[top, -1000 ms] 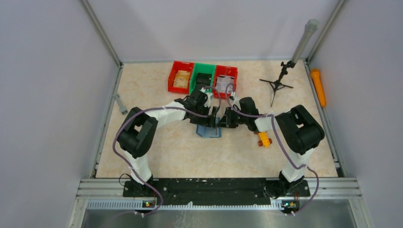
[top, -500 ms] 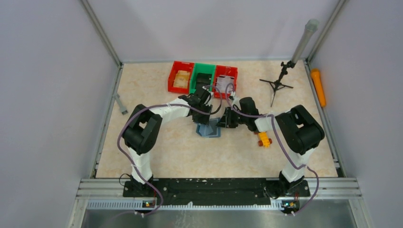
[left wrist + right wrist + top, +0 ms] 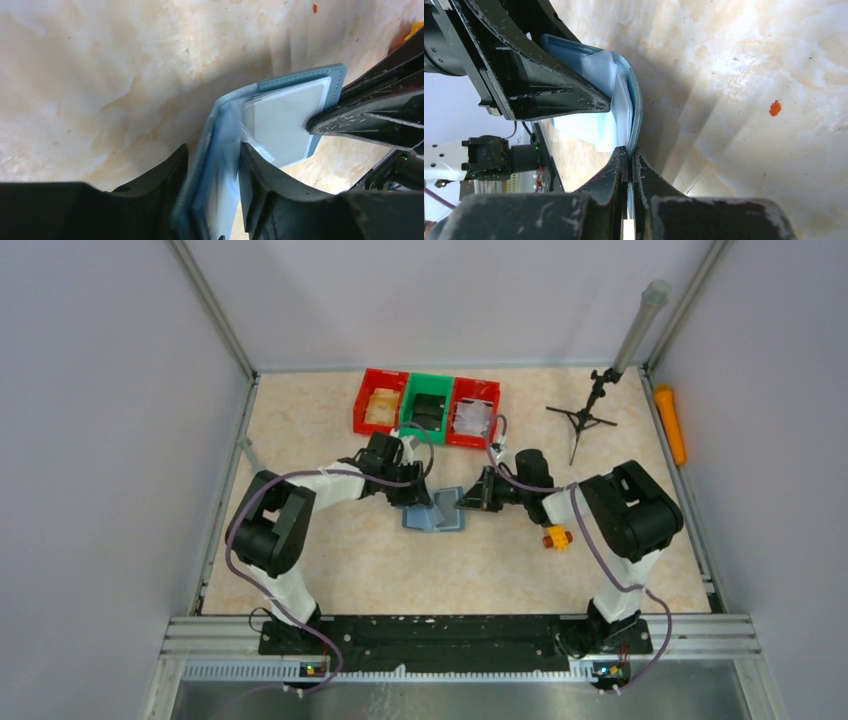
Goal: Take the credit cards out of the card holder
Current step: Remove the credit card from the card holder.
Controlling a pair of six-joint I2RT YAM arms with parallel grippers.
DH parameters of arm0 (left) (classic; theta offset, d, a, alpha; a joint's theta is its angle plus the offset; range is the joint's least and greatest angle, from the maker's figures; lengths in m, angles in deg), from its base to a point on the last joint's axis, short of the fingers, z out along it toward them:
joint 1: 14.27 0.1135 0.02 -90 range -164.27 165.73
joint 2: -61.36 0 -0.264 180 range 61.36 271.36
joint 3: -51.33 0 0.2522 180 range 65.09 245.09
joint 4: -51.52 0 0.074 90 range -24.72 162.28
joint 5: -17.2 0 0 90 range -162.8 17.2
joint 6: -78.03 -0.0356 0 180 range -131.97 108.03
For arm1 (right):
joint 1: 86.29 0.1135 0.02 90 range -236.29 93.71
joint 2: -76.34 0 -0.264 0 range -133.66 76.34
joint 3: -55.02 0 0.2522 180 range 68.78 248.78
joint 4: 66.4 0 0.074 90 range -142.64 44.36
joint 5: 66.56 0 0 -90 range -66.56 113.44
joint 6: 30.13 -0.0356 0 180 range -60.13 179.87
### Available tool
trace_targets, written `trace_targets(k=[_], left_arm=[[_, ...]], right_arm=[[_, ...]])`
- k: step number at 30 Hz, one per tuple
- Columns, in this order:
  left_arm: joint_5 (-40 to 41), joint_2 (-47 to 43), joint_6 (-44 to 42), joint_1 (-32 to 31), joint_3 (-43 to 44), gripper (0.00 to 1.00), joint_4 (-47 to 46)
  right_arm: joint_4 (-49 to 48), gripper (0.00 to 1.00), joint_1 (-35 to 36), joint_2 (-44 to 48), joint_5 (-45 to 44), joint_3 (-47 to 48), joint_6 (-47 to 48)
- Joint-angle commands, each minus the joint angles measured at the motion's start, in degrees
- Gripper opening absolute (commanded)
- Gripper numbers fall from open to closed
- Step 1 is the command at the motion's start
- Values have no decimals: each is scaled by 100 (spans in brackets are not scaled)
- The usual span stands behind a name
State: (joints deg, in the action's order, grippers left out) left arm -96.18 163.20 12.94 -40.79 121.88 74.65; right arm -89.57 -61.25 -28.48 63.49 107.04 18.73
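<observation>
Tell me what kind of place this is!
Most likely a robot test cell in a lab. A left arm and a right arm are bolted to a metal rail at the edge of a table. Plain grey walls box it in, and a small tripod stands at the back.

a marbled beige table top (image 3: 330, 560) fills the middle of the booth, closed in by plain lilac-grey panels: a back wall (image 3: 450, 300), a left wall (image 3: 100, 440) and a right wall (image 3: 780, 440). aluminium posts (image 3: 212, 308) climb from the far corners. a ribbed aluminium rail (image 3: 450, 625) crosses the near edge, with dull sheet steel (image 3: 450, 695) below it. the light is soft and even, the shadows faint.
</observation>
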Motion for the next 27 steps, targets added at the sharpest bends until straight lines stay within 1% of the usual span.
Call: trace_targets(k=[1, 4, 6, 10, 12, 14, 15, 20, 21, 24, 25, 27], left_arm=[[451, -513, 59, 168, -241, 49, -119], [945, -709, 128, 244, -327, 63, -37], [1004, -888, 218, 297, -451, 72, -157], [807, -1261, 337, 331, -844, 86, -723], [734, -1293, 363, 345, -888, 90, -785], [468, -1226, 409, 365, -903, 97, -878], [280, -1171, 428, 368, -912, 99, -977], [-579, -582, 517, 367, -691, 99, -1143], [-724, -488, 577, 367, -686, 96, -1226], [-1018, -268, 732, 274, -733, 81, -1599], [-1015, -205, 715, 212, -681, 79, -1575], [-927, -109, 618, 56, -501, 78, -1366]], right_arm=[[-318, 0, -188, 301, -141, -125, 51], [-144, 0, -207, 463, -335, -160, 189], [-85, 0, -214, 493, -395, -163, 232], [-120, 0, -215, 487, -402, -177, 228], [-135, 0, -217, 497, -406, -179, 230], [-147, 0, -218, 497, -386, -179, 235], [-152, 0, -211, 496, -370, -179, 237], [-209, 0, -205, 481, -305, -174, 226], [-205, 0, -199, 465, -305, -163, 216], [-195, 0, -140, 408, -275, -105, 203], [-212, 0, -98, 393, -271, -89, 196], [-307, 0, -11, 400, -215, -56, 195]])
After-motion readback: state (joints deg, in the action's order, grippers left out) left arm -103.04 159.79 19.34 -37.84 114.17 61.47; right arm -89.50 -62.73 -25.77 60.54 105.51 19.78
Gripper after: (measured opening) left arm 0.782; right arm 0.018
